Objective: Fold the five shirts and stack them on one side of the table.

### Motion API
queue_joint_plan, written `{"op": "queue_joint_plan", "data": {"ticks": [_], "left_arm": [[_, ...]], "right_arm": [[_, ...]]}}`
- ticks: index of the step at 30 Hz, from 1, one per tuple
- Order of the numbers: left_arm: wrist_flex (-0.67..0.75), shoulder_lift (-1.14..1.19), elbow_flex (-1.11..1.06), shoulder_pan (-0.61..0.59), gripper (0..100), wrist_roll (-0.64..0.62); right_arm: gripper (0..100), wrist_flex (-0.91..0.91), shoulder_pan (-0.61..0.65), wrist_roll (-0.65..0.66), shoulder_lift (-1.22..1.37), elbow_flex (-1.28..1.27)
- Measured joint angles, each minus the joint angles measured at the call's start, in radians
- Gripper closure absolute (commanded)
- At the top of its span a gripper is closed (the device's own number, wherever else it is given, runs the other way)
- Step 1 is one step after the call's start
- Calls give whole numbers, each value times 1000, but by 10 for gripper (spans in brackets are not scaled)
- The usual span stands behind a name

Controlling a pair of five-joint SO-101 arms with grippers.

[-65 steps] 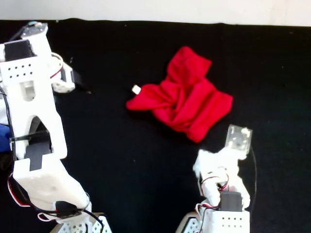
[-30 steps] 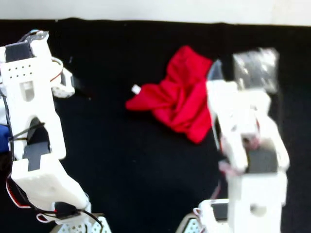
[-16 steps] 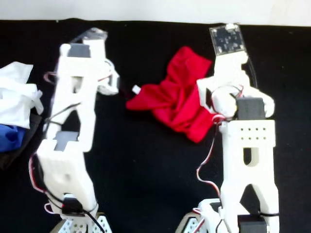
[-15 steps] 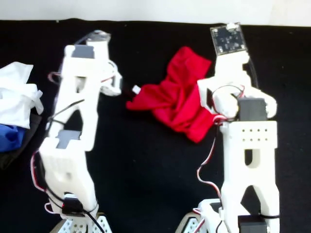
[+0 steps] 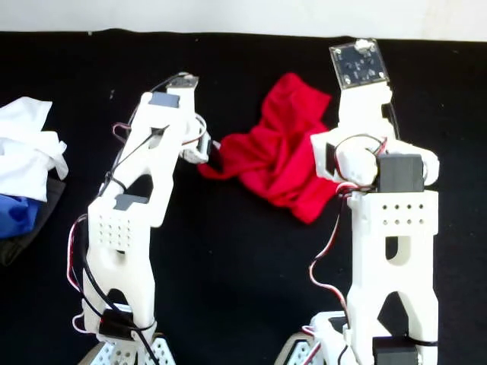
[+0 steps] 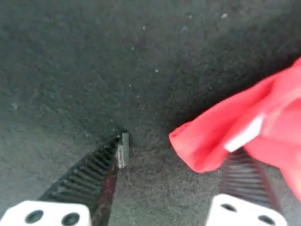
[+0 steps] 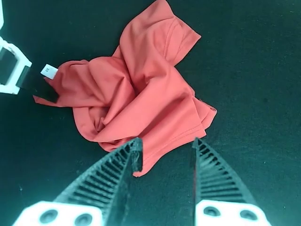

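Item 1, crumpled red fabric shirt (image 5: pixel 281 152): we find it bunched and unfolded on the black matt counter (image 5: pixel 228 251), far of centre, between the two arms; a small white tag (image 7: pixel 49 71) shows at its left corner

Item 2, left pincer (image 6: pixel 181 153): set wide and low over the counter, jaws either side of the shirt's left corner, nothing clamped

Item 3, right pincer (image 7: pixel 165 149): part open, holding nothing, hanging above the shirt's near-right hem

Item 4, heap of white cloth (image 5: pixel 27 148) over blue cloth (image 5: pixel 14 213): at the counter's left edge, well apart from the red shirt; we take these for other shirts, none neatly folded as far as we can see

Step in hand: we judge this the opening of a fold, both arms placed to take hold of the red shirt

Next move calls for: the left jaws closing on that corner, catching more than the tag, and the right descending onto the hem; then a pull apart to flatten the bunched cloth before any fold
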State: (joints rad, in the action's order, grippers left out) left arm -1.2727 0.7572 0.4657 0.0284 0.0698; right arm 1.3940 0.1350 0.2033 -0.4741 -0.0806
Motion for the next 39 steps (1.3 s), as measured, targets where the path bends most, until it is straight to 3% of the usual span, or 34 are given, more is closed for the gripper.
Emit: {"op": "queue_joint_plan", "data": {"ticks": [2, 10, 14, 23, 27, 31, 39], "left_arm": [[11, 5, 0, 6, 976, 0], [23, 5, 2, 38, 992, -2], [-49, 5, 51, 21, 992, -2], [-373, -114, 325, -203, 992, 2], [-463, -157, 365, -311, 992, 29], [-479, -207, 279, -414, 992, 71], [-482, -347, -137, -520, 992, 226]], "right_arm": [[828, 0, 0, 0, 0, 0], [828, 14, -43, 0, 0, 0], [828, 14, -103, 0, 2, 0], [824, -72, -135, 0, 106, 0], [793, -117, -80, -9, 264, 69], [663, -124, -2, -104, 474, 270], [689, -127, 149, -233, 987, 684]]}}
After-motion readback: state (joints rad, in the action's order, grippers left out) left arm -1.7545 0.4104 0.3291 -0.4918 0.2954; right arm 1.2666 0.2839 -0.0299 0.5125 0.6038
